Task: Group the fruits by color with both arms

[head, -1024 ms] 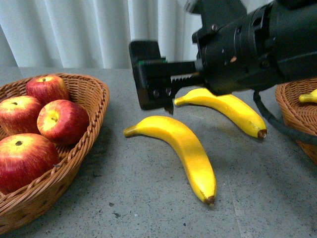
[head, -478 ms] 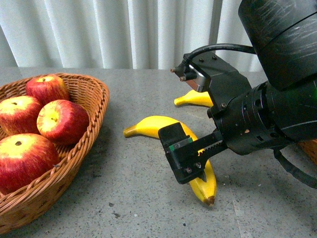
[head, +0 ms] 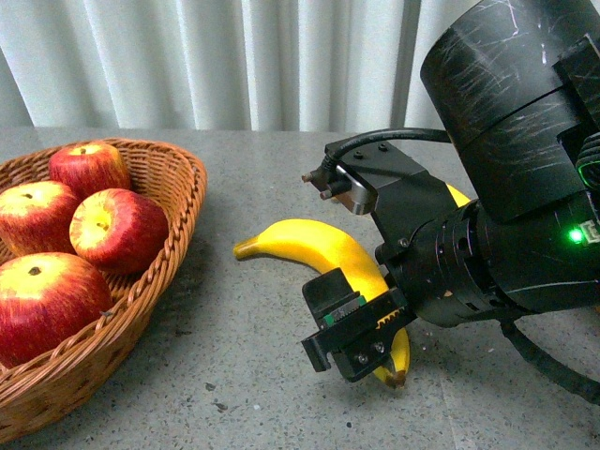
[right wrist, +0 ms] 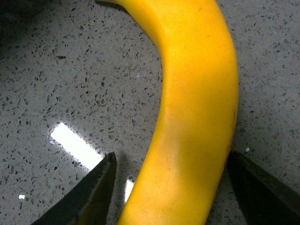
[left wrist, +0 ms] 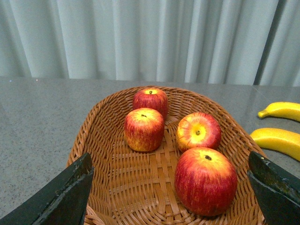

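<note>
The right gripper (right wrist: 171, 161) is open a little wider than the banana (right wrist: 197, 108) and stands astride it, one finger on each side. I cannot tell if they touch it. This banana is glossy yellow, curved, with a brown tip, and it lies on the table (head: 234, 375) near the basket (head: 183, 202). The left gripper (left wrist: 171, 192) is wide open and holds nothing, facing the basket. Four red-yellow apples (head: 117, 230) are in the basket. A second banana (head: 457, 195) makes two.
</note>
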Controlling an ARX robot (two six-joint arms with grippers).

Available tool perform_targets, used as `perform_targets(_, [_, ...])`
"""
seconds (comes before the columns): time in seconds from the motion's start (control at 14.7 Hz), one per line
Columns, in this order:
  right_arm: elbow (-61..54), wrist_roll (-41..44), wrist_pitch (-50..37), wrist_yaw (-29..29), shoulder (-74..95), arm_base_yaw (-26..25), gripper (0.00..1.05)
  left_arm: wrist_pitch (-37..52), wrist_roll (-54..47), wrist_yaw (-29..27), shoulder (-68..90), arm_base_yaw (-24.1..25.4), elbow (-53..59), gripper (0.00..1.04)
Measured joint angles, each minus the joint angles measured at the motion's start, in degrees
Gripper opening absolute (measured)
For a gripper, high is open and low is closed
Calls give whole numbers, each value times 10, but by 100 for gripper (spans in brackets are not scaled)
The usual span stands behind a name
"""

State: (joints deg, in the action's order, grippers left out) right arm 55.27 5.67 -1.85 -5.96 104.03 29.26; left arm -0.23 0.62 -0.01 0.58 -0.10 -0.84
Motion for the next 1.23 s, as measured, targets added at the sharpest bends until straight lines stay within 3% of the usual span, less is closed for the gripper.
perform_targets(0.14, [1, 0, -8, -1, 0, -10, 44, 0, 0, 0, 0, 0, 0, 98])
perform_targets(0.27, [15, -14, -3, -20, -16, -47, 32, 0, 0, 0, 0, 0, 0, 98])
perform_targets(0.48, [41, -59, -19, -70, -90, -136, 32, 0, 0, 0, 0, 0, 0, 98])
perform_targets(0.55, [35, -81, -76, -100, -143, -230, 32, 0, 0, 0, 0, 0, 0, 98])
perform_targets(0.61, [-21, -9, -123, -70, -157, -329, 32, 0, 0, 0, 0, 0, 0, 98])
perform_targets(0.68, [-64, 65, -136, -57, -157, -374, 32, 0, 0, 0, 0, 0, 0, 98])
perform_targets(1.02, [-108, 171, -162, -53, -180, -429, 34, 0, 0, 0, 0, 0, 0, 98])
perform_targets(1.16, [-108, 171, -162, -62, -195, -445, 57, 0, 0, 0, 0, 0, 0, 98])
perform_targets(1.23, [-108, 171, -158, -65, -200, -447, 63, 0, 0, 0, 0, 0, 0, 98])
